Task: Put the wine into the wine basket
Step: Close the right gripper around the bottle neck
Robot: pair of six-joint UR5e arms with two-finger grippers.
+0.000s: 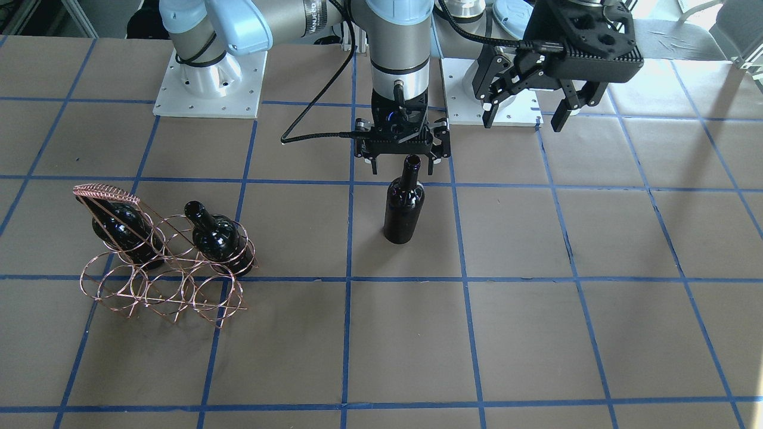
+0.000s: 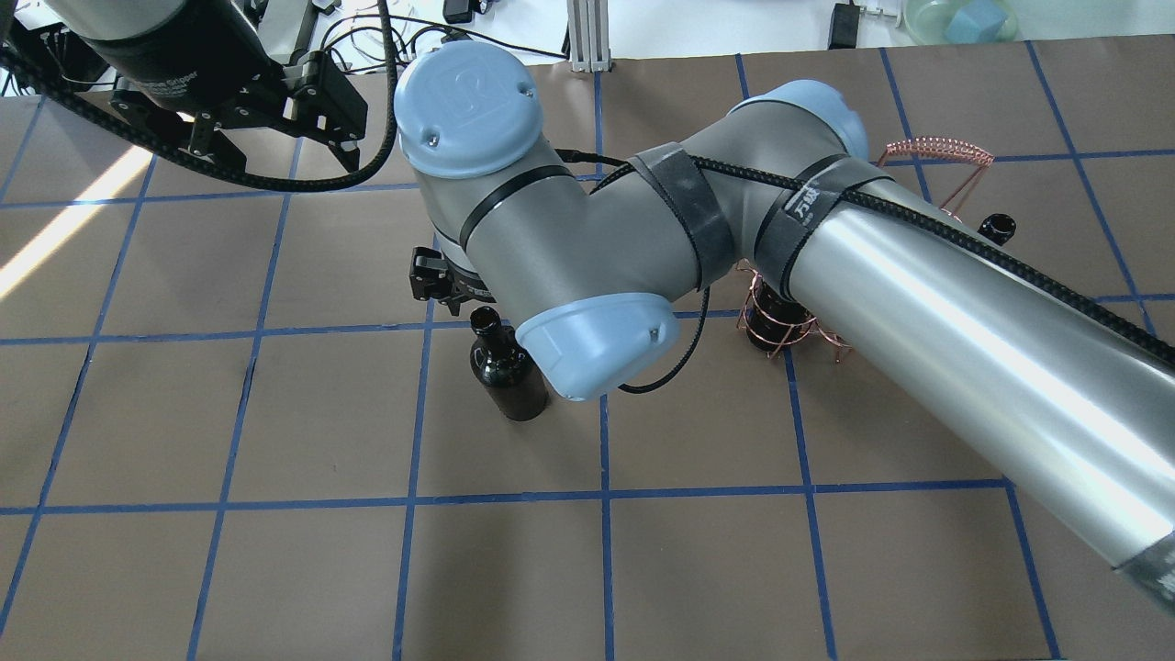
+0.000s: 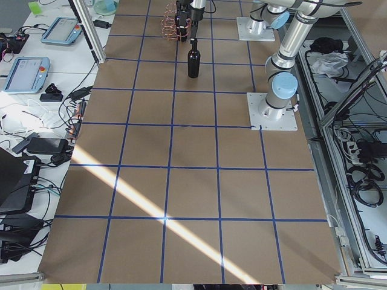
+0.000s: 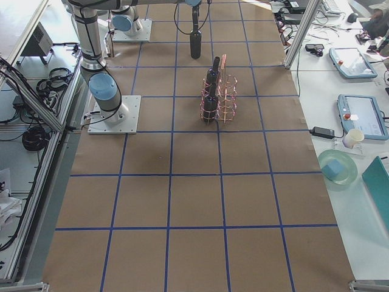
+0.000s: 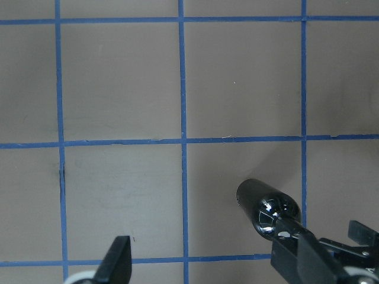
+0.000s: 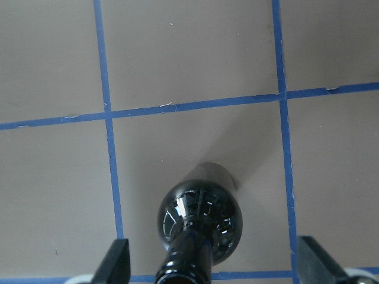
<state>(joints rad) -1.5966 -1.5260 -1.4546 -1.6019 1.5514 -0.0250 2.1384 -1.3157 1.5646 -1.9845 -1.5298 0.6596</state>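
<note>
One wine (image 1: 404, 208) bottle, glossy black, stands upright near the table's middle (image 2: 505, 372) (image 3: 193, 60). My right gripper (image 1: 407, 164) hovers at its top, open. In the right wrist view the neck (image 6: 188, 260) sits between the two spread fingers (image 6: 118, 263) with gaps on both sides. The copper wire wine basket (image 1: 161, 280) stands toward my right and holds two more black bottles (image 1: 119, 223) (image 1: 214, 235). My left gripper (image 1: 524, 122) hangs open and high near its base, holding nothing (image 5: 207, 263).
The table is brown paper with a blue tape grid (image 1: 465, 280). My right arm's large elbow (image 2: 587, 239) hides most of the basket (image 2: 780, 321) in the overhead view. Both white base plates (image 1: 208, 89) sit at the robot's edge of the table.
</note>
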